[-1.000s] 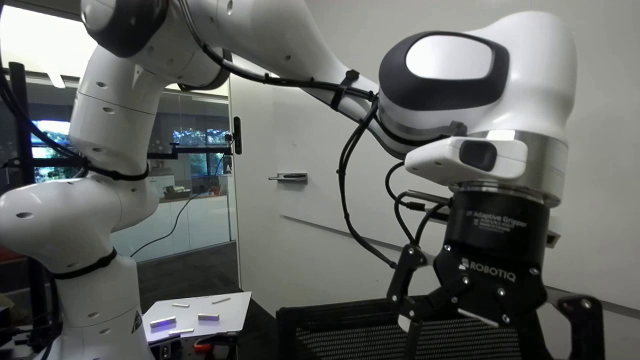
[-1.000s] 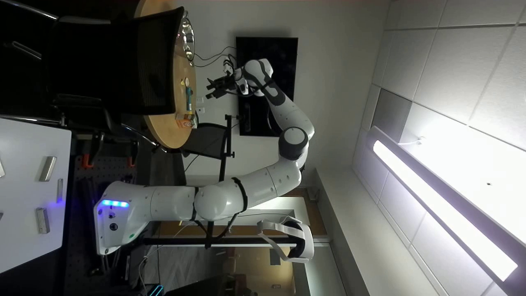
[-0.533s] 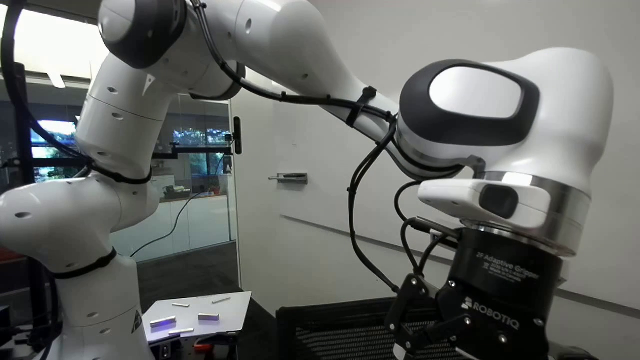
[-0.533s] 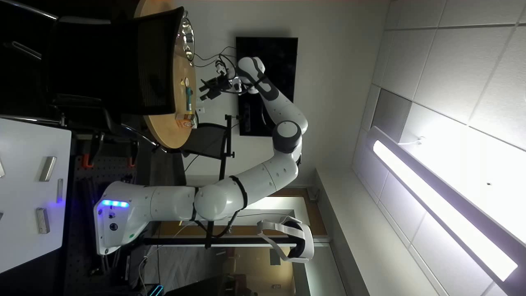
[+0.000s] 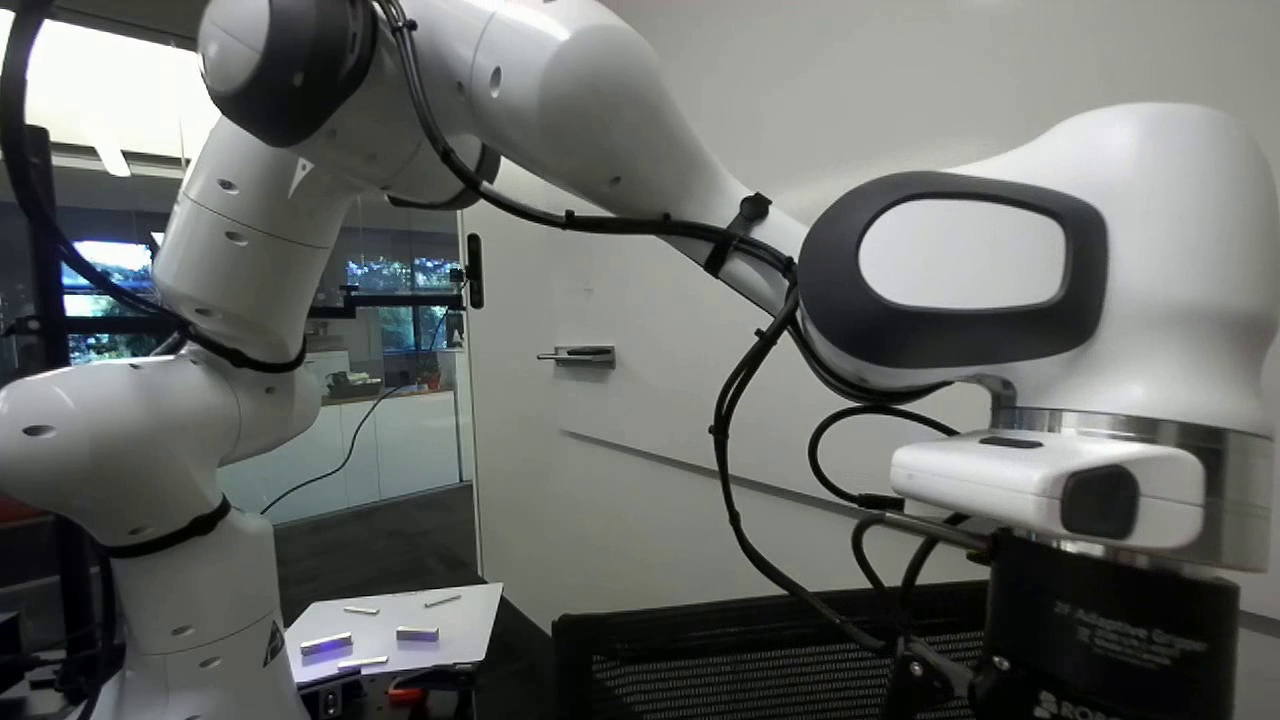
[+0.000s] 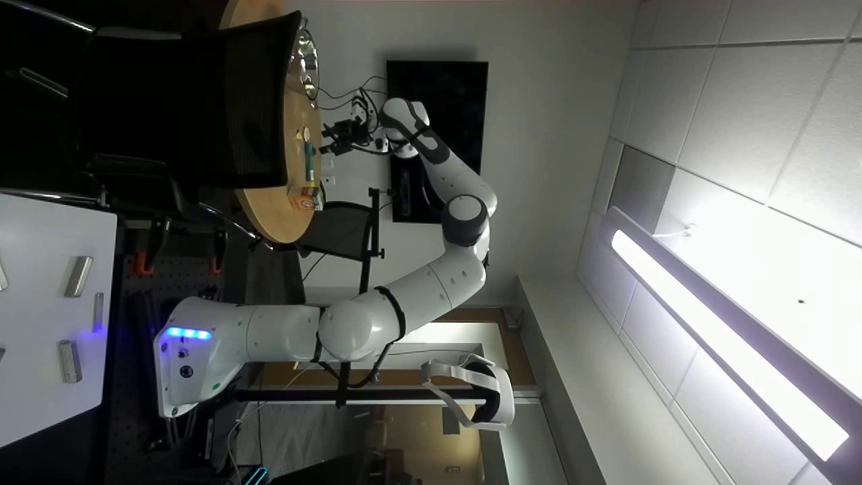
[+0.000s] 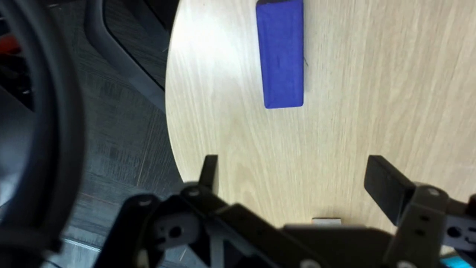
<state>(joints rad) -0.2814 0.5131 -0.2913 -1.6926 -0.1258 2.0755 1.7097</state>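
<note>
My gripper point(image 7: 293, 171) stands wide open in the wrist view, nothing between its fingers, pointing down over a light wooden table point(image 7: 334, 130). Ahead of the fingertips lies a long blue block point(image 7: 281, 56), dark at its far end, which the frame cuts off. The gripper body mostly hides a small whitish thing point(image 7: 326, 221). At the lower right corner a bright cyan object point(image 7: 455, 261) peeks out by the right finger. An exterior view, turned on its side, has the gripper point(image 6: 324, 140) close above the table; elsewhere the gripper body point(image 5: 1110, 640) runs out of frame, fingers unseen.
On the table are a teal object point(image 6: 309, 162), an orange-and-white box point(image 6: 306, 198) and a shiny metal bowl point(image 6: 308, 64). A black mesh chair point(image 6: 188, 101) stands against the table. Behind the arm hangs a dark screen point(image 6: 465, 87). A white board point(image 6: 40, 269) carries several metal bars.
The arm has come down toward the table, and the gripper has turned to point more steeply downward. Its fingers have dropped out of frame in an exterior view. The gripper stays open.
</note>
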